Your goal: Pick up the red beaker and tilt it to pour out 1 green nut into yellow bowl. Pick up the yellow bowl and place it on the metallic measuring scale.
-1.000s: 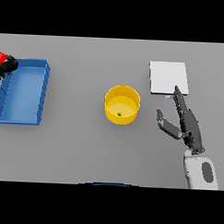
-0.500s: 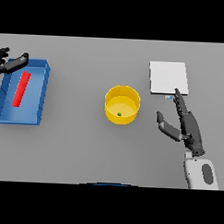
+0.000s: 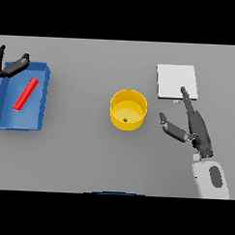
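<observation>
The yellow bowl (image 3: 128, 110) stands upright at the table's middle with one green nut (image 3: 124, 120) inside it. The red beaker (image 3: 25, 93) lies on its side in the blue bin (image 3: 40, 109) at the left. My left hand (image 3: 11, 67) is open at the view's left edge, just above the bin's far left corner and apart from the beaker. My right hand (image 3: 195, 125) is open to the right of the bowl, thumb towards it, not touching. Its fingertips reach the near edge of the metallic measuring scale (image 3: 175, 81).
The scale is a flat pale square at the back right. The blue bin takes up the table's left side. Grey table surface lies between bin and bowl and in front of the bowl.
My left hand let go of the red beaker, which now lies in the blue bin, and opened. It has drawn back a little to the left. My right hand has barely moved.
</observation>
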